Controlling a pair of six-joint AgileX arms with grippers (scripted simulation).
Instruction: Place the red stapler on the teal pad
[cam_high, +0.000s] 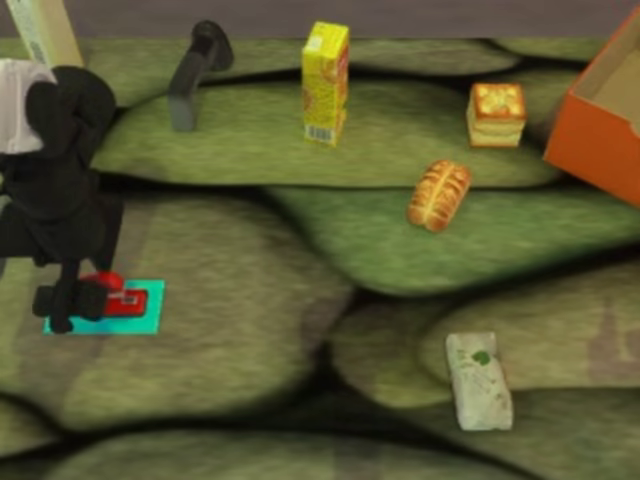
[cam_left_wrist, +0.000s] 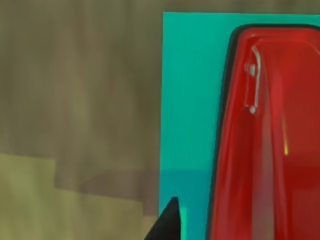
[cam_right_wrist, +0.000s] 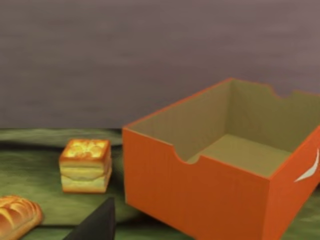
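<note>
left gripper (cam_high: 72, 300) low over the left side of the table, its fingers either side of the red stapler (cam_high: 118, 299); whether they press it or stand off cannot be told. the stapler lies flat on the teal pad (cam_high: 150, 318), within its edges. right arm out of the top view, facing an orange box (cam_right_wrist: 215, 180).

A rendered simulation tabletop (cam_high: 300, 250) with painted mossy-stone texture, strewn with unrelated props under a flat grey backdrop.
</note>
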